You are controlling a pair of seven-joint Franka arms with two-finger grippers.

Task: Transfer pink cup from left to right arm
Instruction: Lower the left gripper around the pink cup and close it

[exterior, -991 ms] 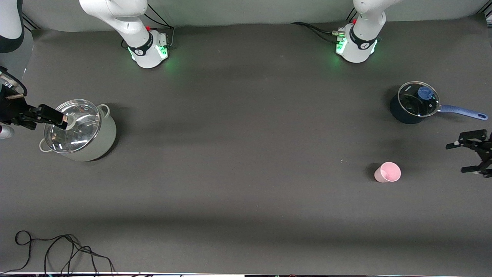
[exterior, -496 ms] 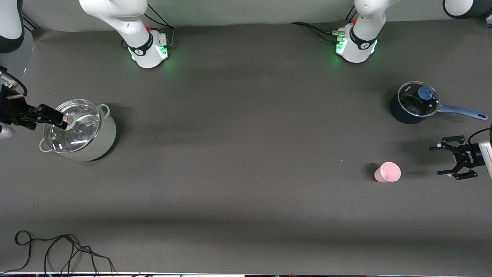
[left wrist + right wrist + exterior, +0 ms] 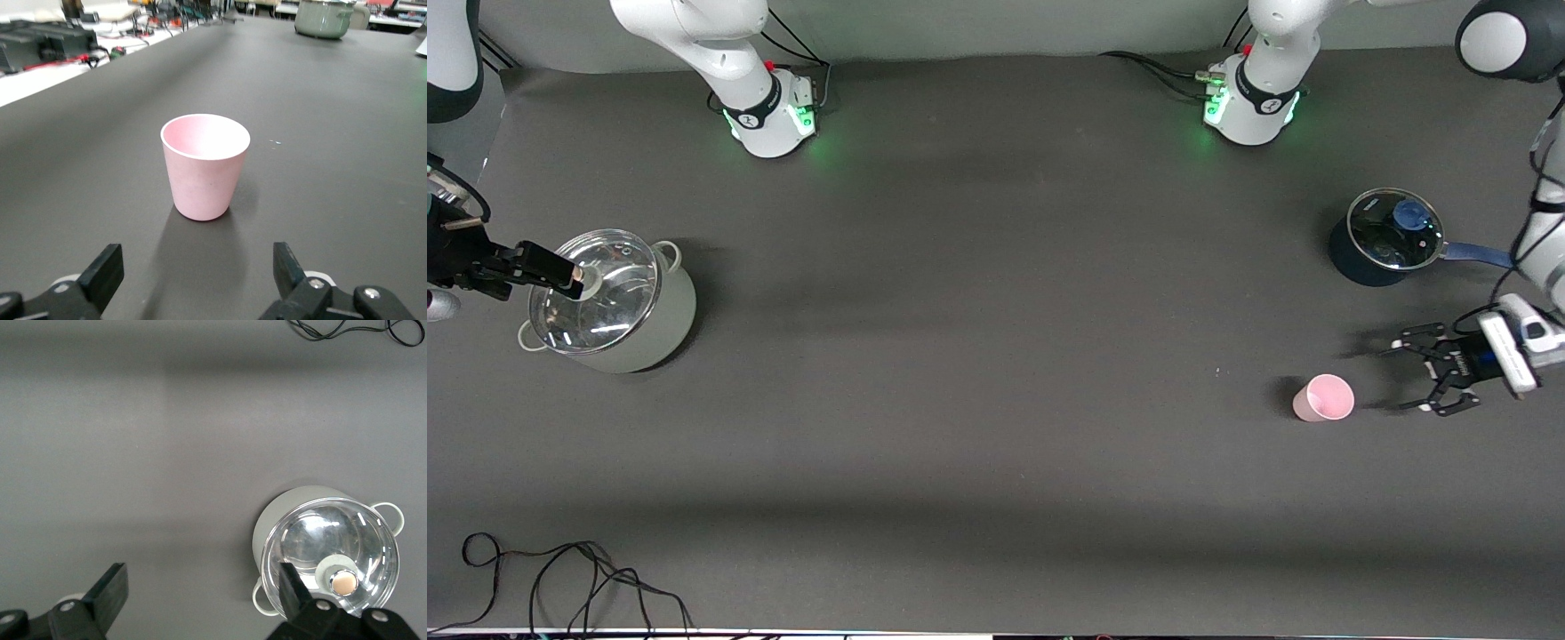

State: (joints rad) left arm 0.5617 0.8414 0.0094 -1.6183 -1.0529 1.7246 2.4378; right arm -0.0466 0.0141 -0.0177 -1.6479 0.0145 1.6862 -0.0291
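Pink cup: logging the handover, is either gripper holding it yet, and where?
No. The cup stands free; left gripper open beside it, right gripper open.

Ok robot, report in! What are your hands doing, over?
Left gripper open, low beside pink cup, not touching. Cup upright on table. Right gripper open, waiting over lidded grey pot. Nothing blocking the cup.

Right pincer (image 3: 200, 600) spread open above table (image 3: 133, 440); lidded grey pot (image 3: 327, 553) below; cable (image 3: 347, 328).

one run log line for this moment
phase: approach | left gripper: open, beside pink cup, apart | cup: upright on table | right gripper: open, over lidded pot, waiting
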